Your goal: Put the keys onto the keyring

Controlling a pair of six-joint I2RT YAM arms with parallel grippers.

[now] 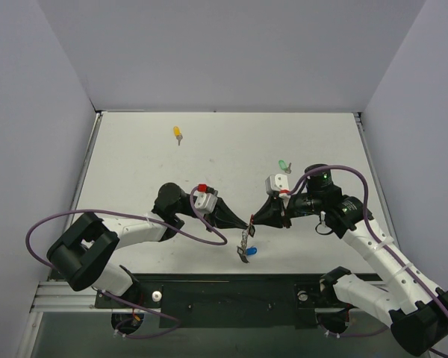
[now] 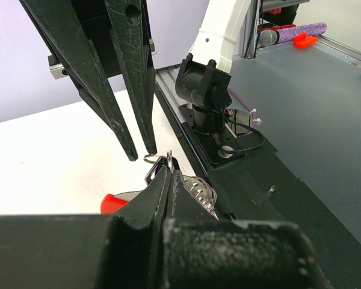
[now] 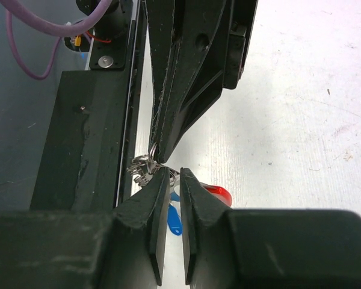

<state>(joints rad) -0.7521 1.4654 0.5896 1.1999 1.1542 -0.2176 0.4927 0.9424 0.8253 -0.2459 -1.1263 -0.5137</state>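
Lavender walls close in a white table (image 1: 134,186), and we see both claws meeting tip to tip over its near edge.

Our left claw (image 2: 168,173) is pressed together, pinching the keyring (image 3: 143,164) at its very tips. The silvery wire loops stick out just past those tips and a coil of wire lies against one finger. From the ring, a red tag (image 3: 219,194) and a blue tab (image 3: 174,218) hang below the claws, above the table.

Our right claw (image 3: 175,176) points straight at the left one. Its fingers stand slightly apart with a narrow gap between them, and the tips are right at the ring's loops. We cannot tell whether they touch the wire; nothing is clearly gripped between them.

Two keys lie loose on the table. We see the green key (image 1: 284,165) just beyond the right claw's wrist, near it but apart from the fingers. We see the yellow key (image 1: 178,133) well away from both claws, far out on the table on the left claw's side.
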